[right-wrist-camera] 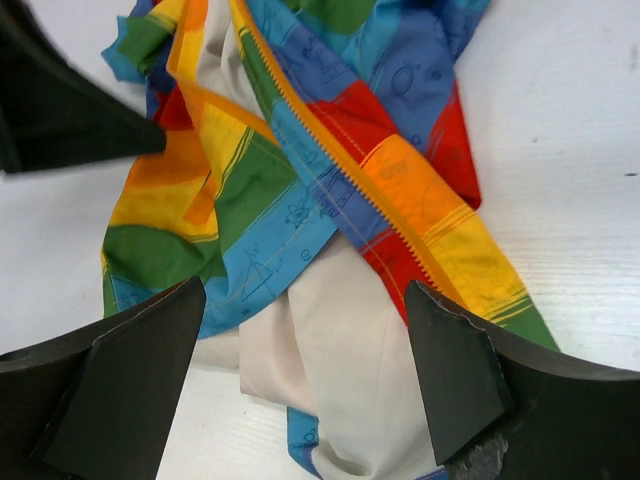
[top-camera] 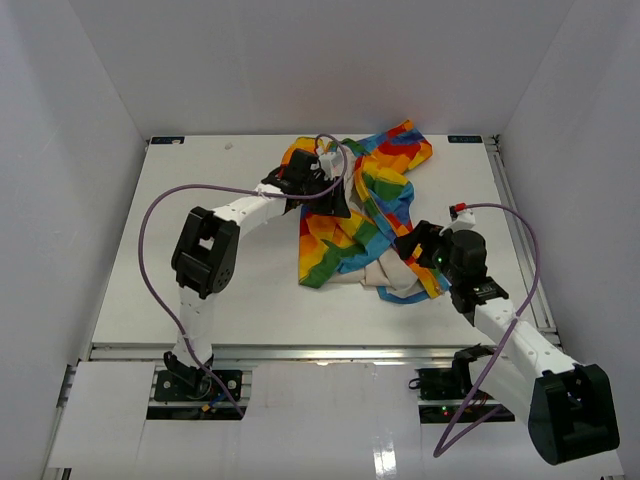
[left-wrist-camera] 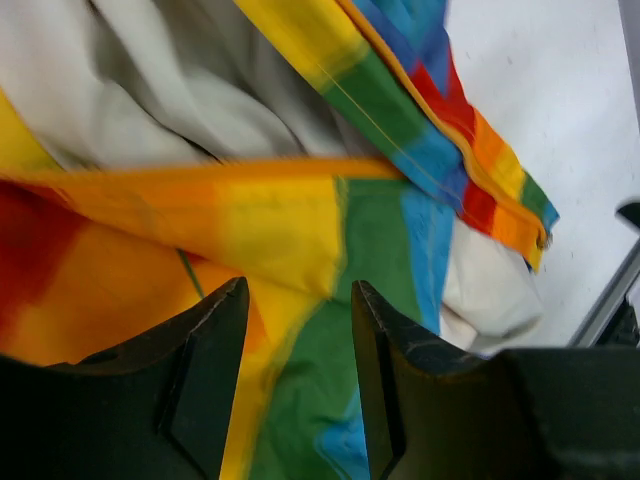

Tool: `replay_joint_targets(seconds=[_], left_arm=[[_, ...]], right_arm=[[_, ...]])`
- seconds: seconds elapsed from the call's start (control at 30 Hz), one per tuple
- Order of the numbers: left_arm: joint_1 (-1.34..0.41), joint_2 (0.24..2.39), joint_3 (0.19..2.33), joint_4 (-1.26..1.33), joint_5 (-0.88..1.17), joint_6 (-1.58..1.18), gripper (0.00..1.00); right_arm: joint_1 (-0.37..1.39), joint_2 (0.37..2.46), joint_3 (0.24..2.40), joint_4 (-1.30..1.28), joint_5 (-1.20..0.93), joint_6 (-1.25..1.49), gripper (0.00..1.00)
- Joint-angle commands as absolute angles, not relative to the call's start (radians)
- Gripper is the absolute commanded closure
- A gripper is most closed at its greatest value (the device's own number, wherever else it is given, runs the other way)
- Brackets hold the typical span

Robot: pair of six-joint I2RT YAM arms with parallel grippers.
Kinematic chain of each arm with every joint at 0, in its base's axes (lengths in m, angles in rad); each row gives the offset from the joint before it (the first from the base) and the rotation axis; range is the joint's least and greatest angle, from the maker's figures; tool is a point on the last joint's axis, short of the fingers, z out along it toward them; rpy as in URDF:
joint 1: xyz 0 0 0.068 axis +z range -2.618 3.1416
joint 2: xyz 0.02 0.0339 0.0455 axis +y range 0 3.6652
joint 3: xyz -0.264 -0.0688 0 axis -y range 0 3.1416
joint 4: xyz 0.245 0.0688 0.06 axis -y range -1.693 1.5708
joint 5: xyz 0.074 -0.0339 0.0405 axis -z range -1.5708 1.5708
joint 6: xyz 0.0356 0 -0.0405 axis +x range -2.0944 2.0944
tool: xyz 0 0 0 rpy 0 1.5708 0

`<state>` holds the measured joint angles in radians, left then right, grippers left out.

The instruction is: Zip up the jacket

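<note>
The jacket (top-camera: 375,200) lies crumpled on the white table, rainbow blocks up and white lining showing at its near end. My left gripper (top-camera: 325,190) hovers over the jacket's far left part. In the left wrist view its jaws (left-wrist-camera: 300,290) stand apart over yellow and green fabric (left-wrist-camera: 290,220), with nothing pinched between them. My right gripper (top-camera: 408,245) is at the jacket's near right end. In the right wrist view it (right-wrist-camera: 305,295) is wide open above the white lining (right-wrist-camera: 330,340). The yellow zipper teeth (right-wrist-camera: 385,220) run diagonally along an orange edge, unzipped.
White walls close in the table (top-camera: 200,290) on three sides. A metal rail (top-camera: 520,230) runs along its right edge. Purple cables (top-camera: 150,220) loop above both arms. A black part of the left arm (right-wrist-camera: 60,110) shows at the right wrist view's top left.
</note>
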<state>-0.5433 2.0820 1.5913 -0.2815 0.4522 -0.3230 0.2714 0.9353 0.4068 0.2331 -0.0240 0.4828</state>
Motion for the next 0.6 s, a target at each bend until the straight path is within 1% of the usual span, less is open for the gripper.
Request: replay_joint_targets(seconds=[0.0, 0.07, 0.2, 0.23, 0.3, 0.4, 0.57], left_arm=[[-0.608, 1.906, 1.443, -0.178, 0.418, -0.324, 0.44], [-0.620, 1.903, 1.389, -0.182, 0.353, -0.357, 0.45], [-0.611, 1.867, 1.212, -0.164, 0.054, -0.459, 0.49], [-0.607, 1.853, 1.175, -0.157, 0.034, -0.463, 0.50], [-0.604, 1.824, 1.119, -0.156, -0.059, -0.470, 0.50], [-0.596, 1.767, 1.033, -0.158, -0.191, -0.482, 0.46], [-0.488, 1.742, 0.974, -0.151, -0.191, -0.491, 0.44]], right_arm=[[0.274, 0.923, 0.431, 0.202, 0.119, 0.431, 0.13], [0.273, 0.945, 0.441, 0.188, 0.133, 0.409, 0.13], [0.273, 1.020, 0.477, 0.102, 0.143, 0.369, 0.13], [0.273, 1.026, 0.466, 0.105, 0.126, 0.364, 0.13], [0.275, 1.007, 0.423, 0.149, 0.078, 0.368, 0.15], [0.282, 0.979, 0.360, 0.201, 0.083, 0.383, 0.16], [0.301, 1.033, 0.376, 0.195, 0.098, 0.371, 0.16]])
